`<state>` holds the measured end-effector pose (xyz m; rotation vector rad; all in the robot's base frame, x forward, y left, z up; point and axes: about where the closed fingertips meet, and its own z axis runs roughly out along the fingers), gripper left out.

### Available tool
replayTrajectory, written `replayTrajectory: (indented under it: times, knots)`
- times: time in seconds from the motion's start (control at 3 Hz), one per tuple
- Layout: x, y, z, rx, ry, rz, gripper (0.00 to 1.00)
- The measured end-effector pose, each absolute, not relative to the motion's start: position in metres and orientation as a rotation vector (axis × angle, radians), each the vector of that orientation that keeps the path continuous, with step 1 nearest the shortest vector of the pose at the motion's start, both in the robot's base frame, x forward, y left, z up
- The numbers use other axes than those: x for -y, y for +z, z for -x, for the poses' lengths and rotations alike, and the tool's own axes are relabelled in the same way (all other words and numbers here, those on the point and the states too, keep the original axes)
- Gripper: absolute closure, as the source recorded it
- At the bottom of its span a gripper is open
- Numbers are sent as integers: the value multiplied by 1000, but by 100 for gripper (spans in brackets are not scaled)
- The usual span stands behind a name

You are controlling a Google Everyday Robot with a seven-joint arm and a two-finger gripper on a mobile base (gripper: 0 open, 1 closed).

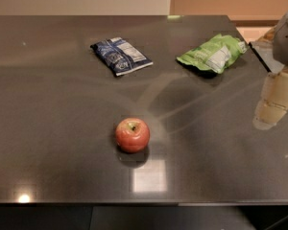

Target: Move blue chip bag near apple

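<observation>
The blue chip bag (120, 55) lies flat on the dark table (48, 104) at the back, left of centre, with its white label panel facing up. The red apple (132, 134) stands near the table's front centre, stem dimple up, well apart from the bag. My gripper (274, 104) hangs at the right edge of the view, above the table's right side, far from both the bag and the apple. It holds nothing that I can see.
A light-green chip bag (213, 53) lies at the back right of the table. The table's front edge (134, 203) runs along the bottom of the view. A wall stands behind the table.
</observation>
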<state>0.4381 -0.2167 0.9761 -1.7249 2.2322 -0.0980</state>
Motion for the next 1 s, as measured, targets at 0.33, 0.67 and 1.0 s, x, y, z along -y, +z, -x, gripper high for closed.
replayTrajectory:
  times: [0.33, 0.67, 1.0]
  knots:
    - [217, 976, -438, -2232, -98, 1725, 0]
    - [217, 976, -438, -2232, -98, 1725, 0]
    - [200, 973, -476, -2211, -72, 1720, 0]
